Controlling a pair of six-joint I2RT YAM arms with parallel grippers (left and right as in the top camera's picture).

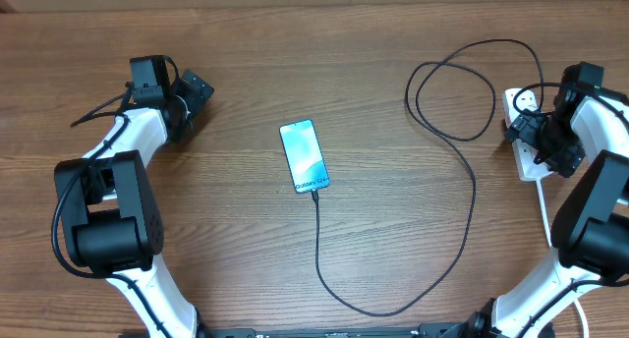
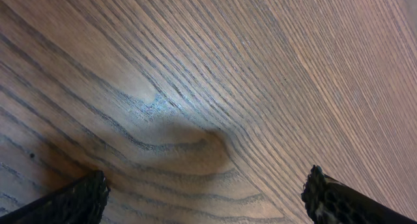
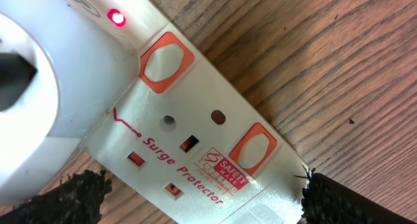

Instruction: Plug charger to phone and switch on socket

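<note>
The phone [image 1: 305, 156] lies face up mid-table, its light blue screen lit. The charger's thin black cable [image 1: 473, 196] meets the phone's near edge, curves toward the front of the table and loops up to the socket [image 1: 520, 103] at the far right. My right gripper [image 1: 538, 134] hovers open just above the socket [image 3: 195, 152], fingertips [image 3: 78, 198] on either side of the strip. A red light [image 3: 117, 17] glows beside an orange switch [image 3: 166, 62]; a second orange switch [image 3: 253, 149] lies farther along. My left gripper [image 1: 200, 90] is open over bare wood, far left.
A bulky white plug body [image 3: 45, 107] sits in the strip's outlet. The strip's thick white cord [image 1: 543, 205] runs toward the table's front along the right arm. My left gripper [image 2: 205, 196] has only wood grain beneath it.
</note>
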